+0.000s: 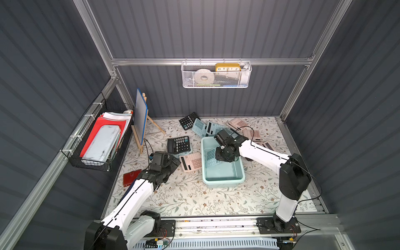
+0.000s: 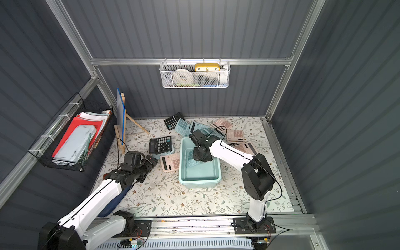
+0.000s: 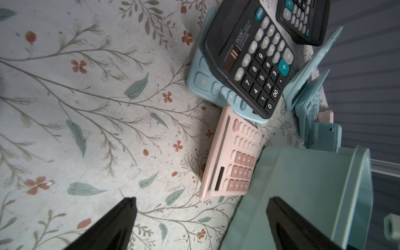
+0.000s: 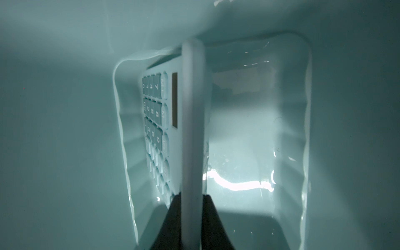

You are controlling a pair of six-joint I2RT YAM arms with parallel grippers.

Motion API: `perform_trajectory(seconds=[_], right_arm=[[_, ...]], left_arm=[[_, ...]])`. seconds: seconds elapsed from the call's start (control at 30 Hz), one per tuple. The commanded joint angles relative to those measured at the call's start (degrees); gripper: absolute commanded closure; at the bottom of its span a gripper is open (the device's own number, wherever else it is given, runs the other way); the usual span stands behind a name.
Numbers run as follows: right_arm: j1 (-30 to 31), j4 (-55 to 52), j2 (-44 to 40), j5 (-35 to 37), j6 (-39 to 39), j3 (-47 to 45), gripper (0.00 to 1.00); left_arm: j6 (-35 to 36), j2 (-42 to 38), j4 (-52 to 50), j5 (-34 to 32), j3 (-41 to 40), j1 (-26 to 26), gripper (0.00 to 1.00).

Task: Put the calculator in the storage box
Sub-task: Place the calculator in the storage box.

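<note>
The pale mint-blue storage box [image 1: 225, 180] [image 2: 200, 180] stands mid-table. My right gripper [image 1: 225, 154] [image 4: 191, 195] reaches down into it and is shut on the edge of a pale blue calculator [image 1: 210, 157] [image 2: 190, 157] [image 4: 191, 121], which hangs on edge inside the box, above the floor and near the far end wall [image 4: 54, 129]. My left gripper [image 1: 173, 163] [image 3: 202, 199] is open and holds nothing. It hovers just left of the box [image 3: 303, 184], close to a pink calculator [image 1: 191, 161] [image 3: 233, 155].
A black calculator [image 1: 179, 144] [image 3: 249, 56] lies on a blue one behind the pink one. Several more calculators [image 1: 205, 127] are heaped behind the box. An easel board [image 1: 141, 116] and a red wallet [image 1: 131, 177] sit at the left. A black wire basket [image 1: 97, 138] and a white mesh basket [image 1: 216, 75] hang on the walls.
</note>
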Motion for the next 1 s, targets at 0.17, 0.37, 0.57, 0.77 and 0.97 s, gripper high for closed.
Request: perform_trajectory(seconds=[0.17,0.37,0.57,0.77,0.97], right_arm=[[0.31,-2.25,-2.10,5.22,1.12,-2.67,1.00],[0.32,-4.70,-3.54,7.55,1.43,-4.64,0.87],[0.33,-4.30,-6.53,8.75,0.56,-5.85,0.75],[0.25,-5.01,-4.55,11.42,0.29,-3.68,0.74],[0.25,-3.67,-2.97,10.44,0.60,-2.85,0.74]], left_arm=[[3.75,-2.94,1.53,4.40,1.01,-1.19,0.01],[4.54,-7.19,-1.19,5.20,-0.30,-1.37,0.01],[5.20,-8.64,-1.08,6.44,-1.36,-1.37,0.01],[4.46,-7.15,1.86,10.20,-2.61,-1.37,0.01],[5.15,-6.44,2.14,12.03,-2.75,-1.37,0.01]])
